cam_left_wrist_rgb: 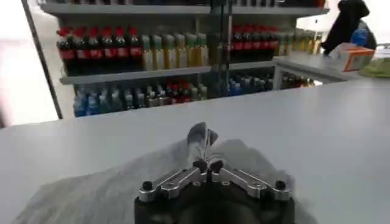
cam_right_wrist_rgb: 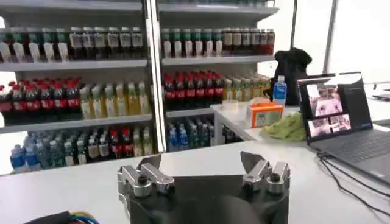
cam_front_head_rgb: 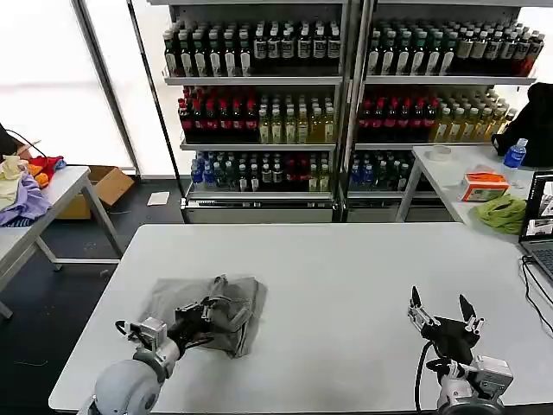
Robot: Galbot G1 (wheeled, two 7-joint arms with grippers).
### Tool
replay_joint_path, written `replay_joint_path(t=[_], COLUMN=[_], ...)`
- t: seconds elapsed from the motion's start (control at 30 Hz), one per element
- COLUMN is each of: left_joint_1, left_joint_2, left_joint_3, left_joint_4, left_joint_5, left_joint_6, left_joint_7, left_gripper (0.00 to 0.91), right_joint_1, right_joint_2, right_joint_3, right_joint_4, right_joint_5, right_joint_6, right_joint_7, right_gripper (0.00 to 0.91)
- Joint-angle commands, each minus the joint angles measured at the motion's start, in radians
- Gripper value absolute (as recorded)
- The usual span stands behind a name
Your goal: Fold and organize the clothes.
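Pinching shirt (cam_front_head_rgb: 212, 311) fold, left tool (cam_front_head_rgb: 200, 316); right tool (cam_front_head_rgb: 443, 309) spread, apart.

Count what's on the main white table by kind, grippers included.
Grey shirt: 1, pinched by the left gripper
Grippers: 2, the right gripper open over bare table
Total: 3

Shelves of bottled drinks (cam_front_head_rgb: 259, 121) are standing behind the white bench (cam_front_head_rgb: 346, 285); a lime-green cloth (cam_front_head_rgb: 503, 212) is lying beside a laptop (cam_front_head_rgb: 540, 220).
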Motion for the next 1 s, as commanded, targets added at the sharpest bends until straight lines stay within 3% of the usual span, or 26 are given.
replay_joint_path(t=[0.03, 0.4, 0.43, 0.47, 0.5, 0.53, 0.8, 1.0], left_joint_1=[-0.058, -0.085, -0.085, -0.086, -0.085, -0.085, -0.055, -0.041], left_joint_2=[-0.027, -0.074, -0.083, -0.092, -0.1, -0.109, -0.114, -0.117], left_joint_3=[0.122, 0.152, 0.151, 0.151, 0.151, 0.153, 0.178, 0.135], left_joint_4=[-0.022, 0.003, 0.012, 0.025, 0.035, 0.051, 0.043, -0.102], left_joint_5=[-0.019, 0.007, 0.012, 0.02, 0.037, 0.071, 0.028, -0.299], left_joint_6=[0.016, 0.042, 0.041, 0.041, 0.038, 0.024, -0.027, -0.082], left_joint_7=[-0.039, -0.046, -0.041, -0.038, -0.029, -0.013, 0.054, 0.035], left_gripper=[0.0, 0.0, 0.04, 0.272, 0.856, 0.907, 0.907, 0.907], right_joint_1=[-0.028, -0.033, -0.034, -0.034, -0.035, -0.036, -0.022, -0.006], right_joint_2=[0.013, 0.013, 0.013, 0.013, 0.012, 0.01, 0.003, -0.003], right_joint_3=[-0.003, -0.01, -0.009, -0.009, -0.01, -0.01, -0.013, -0.027], right_joint_4=[0.009, 0.008, 0.006, 0.005, 0.004, 0.003, -0.01, -0.024], right_joint_5=[-0.023, -0.034, -0.033, -0.033, -0.033, -0.033, -0.033, -0.033], right_joint_6=[0.007, 0.011, 0.013, 0.014, 0.015, 0.016, 0.017, 0.017], right_joint_7=[-0.001, -0.003, -0.003, -0.004, -0.004, -0.004, -0.006, -0.008], right_gripper=[0.907, 0.907, 0.907, 0.907, 0.907, 0.907, 0.907, 0.907])
